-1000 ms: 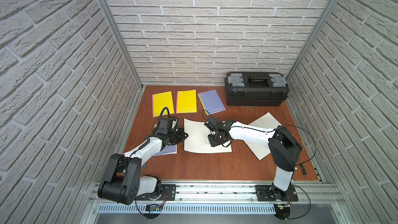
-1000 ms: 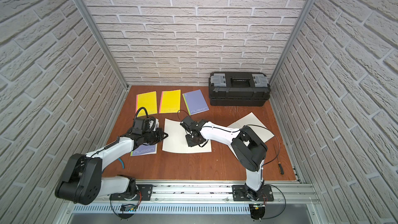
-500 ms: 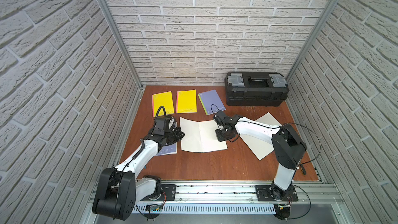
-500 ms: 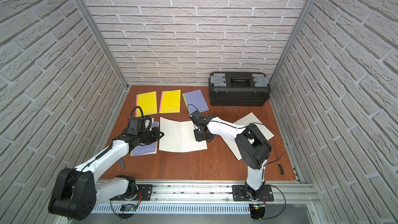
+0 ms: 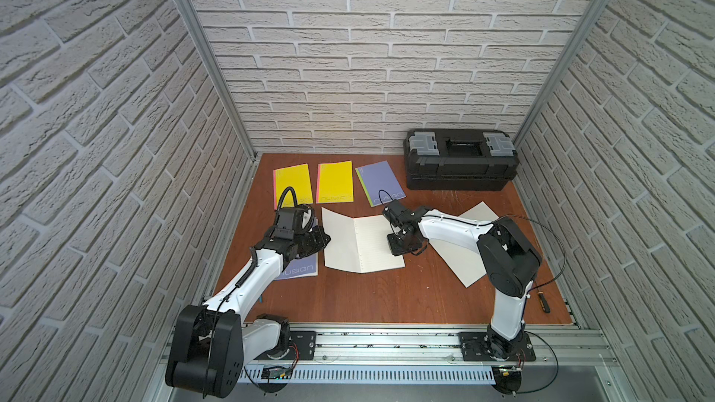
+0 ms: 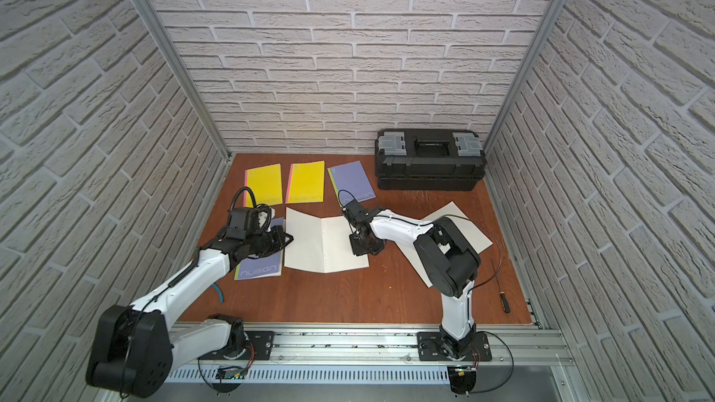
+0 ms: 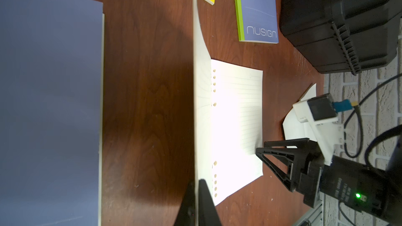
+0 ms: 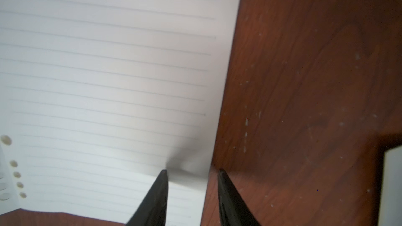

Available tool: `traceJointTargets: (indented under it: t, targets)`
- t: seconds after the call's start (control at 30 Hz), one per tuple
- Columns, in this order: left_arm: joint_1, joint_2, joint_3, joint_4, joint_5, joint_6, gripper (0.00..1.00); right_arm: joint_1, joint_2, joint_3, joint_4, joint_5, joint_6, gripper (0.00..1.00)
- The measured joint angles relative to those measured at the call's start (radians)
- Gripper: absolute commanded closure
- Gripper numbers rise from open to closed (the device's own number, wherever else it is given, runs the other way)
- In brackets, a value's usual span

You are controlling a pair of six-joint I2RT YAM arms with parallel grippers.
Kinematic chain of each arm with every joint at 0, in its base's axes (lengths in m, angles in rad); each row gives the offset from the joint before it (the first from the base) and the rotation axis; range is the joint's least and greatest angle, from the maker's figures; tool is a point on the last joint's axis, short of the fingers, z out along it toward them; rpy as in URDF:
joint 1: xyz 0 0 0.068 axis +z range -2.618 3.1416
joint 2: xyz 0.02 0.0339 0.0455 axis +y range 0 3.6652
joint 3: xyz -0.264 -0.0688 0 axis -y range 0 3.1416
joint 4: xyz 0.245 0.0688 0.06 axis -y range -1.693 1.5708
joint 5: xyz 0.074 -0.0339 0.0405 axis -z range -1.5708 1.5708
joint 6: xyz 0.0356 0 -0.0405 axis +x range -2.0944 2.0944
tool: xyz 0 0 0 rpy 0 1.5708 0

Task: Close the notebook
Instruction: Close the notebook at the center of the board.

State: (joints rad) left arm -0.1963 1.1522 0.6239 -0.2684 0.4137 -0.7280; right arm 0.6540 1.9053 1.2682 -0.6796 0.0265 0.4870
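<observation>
While the open notebook [image 5: 361, 243] lies spread near the middle of the table [image 5: 367, 295] with its lined pages up, each arm is at one of its outer edges. Take twelve o'clock as the back wall.

The left pincer [image 5: 326, 238] reaches in from eight o'clock and is closed tight on the nine-o'clock leaf. The left wrist view shows that leaf edge-on, a thin pale strip nipped between the two black fingers [image 7: 205, 201].

The right pincer [image 5: 395, 250] points down at the three-o'clock edge of the lined page, its jaws partly apart and clasping nothing. In the right wrist view one fingertip [image 8: 162, 185] rests on the paper and the other on bare wood just beside the edge. The paper puckers between them.

From eleven to twelve o'clock lie a yellow notebook [image 5: 293, 185], a second yellow notebook [image 5: 335, 181] and a closed purple notebook [image 5: 380, 182] in a row. A black toolbox [image 5: 460, 158] stands at one o'clock against the wall.

Another purple notebook [image 5: 300, 266] lies at nine o'clock, partly under the left arm. A loose white sheet [image 5: 478, 214] lies at three o'clock, partly under the right arm. A screwdriver [image 5: 543, 301] lies at four o'clock near the table's edge.
</observation>
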Motion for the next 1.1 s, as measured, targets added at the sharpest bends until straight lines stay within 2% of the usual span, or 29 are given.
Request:
traceJointTargets:
  t: [0.3,0.83,1.1]
  targets:
    - [0.000,0.000,0.014,-0.001,0.015,0.003,0.73,-0.009,0.005,0.000,0.023,-0.028,-0.002,0.61]
    - [-0.002,0.001,0.045,0.028,0.075,-0.002,0.70,0.003,0.010,-0.011,0.072,-0.068,-0.001,0.61]
    - [-0.036,0.020,0.067,0.073,0.101,-0.010,0.70,0.057,0.014,-0.012,0.107,-0.091,0.015,0.61]
